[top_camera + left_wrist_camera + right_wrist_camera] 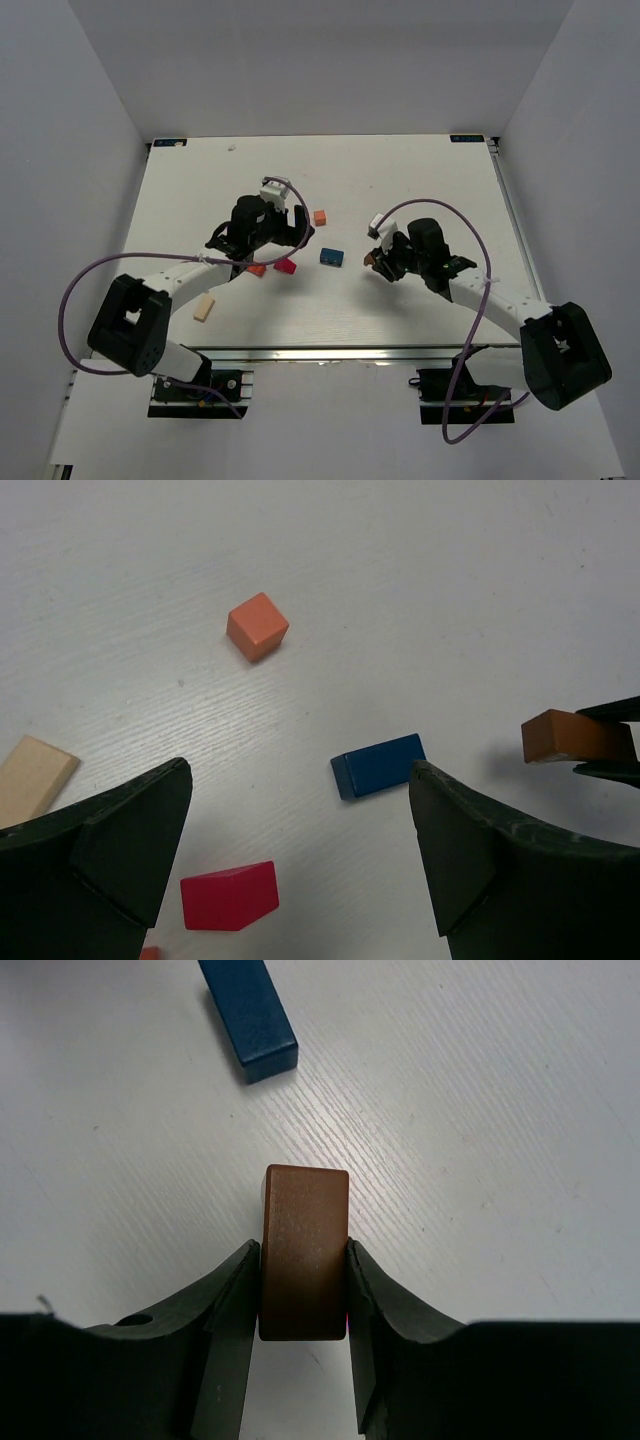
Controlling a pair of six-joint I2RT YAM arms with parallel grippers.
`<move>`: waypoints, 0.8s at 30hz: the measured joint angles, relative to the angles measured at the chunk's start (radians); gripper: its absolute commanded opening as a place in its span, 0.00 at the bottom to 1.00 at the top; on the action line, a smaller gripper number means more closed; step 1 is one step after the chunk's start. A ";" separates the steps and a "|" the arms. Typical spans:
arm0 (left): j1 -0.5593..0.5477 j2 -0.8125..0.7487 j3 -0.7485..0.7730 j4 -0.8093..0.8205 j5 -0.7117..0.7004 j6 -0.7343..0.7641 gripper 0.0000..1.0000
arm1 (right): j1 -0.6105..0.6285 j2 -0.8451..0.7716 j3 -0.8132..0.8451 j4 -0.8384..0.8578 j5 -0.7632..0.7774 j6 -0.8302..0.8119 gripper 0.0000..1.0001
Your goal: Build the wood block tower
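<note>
Right wrist: brown block (304, 1250) gripped, blue block (248, 1010) apart.

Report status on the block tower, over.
Left pincer open, empty. Right pincer shut on brown block. Nothing stacked yet: blue block, red block, orange block, tan block lie apart. Nothing between brown and blue.

Seen from above, bare table (400, 170) lies open from 10 to 2 o'clock of the blue block (331, 257), broken only by the orange cube (320, 217) at 11 o'clock. Passage at 3 o'clock is barred by the right gripper (303, 1255), clamped on a brown block (305, 1220). At 9 o'clock the red block (287, 266) and the wide-spread left gripper (300, 770) are met. A tan block (204, 309) is seen at 8 o'clock, well apart.
</note>
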 measured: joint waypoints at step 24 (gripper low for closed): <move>0.029 0.229 0.019 0.087 0.287 -0.111 0.98 | 0.010 0.271 0.044 0.077 -0.158 -0.240 0.48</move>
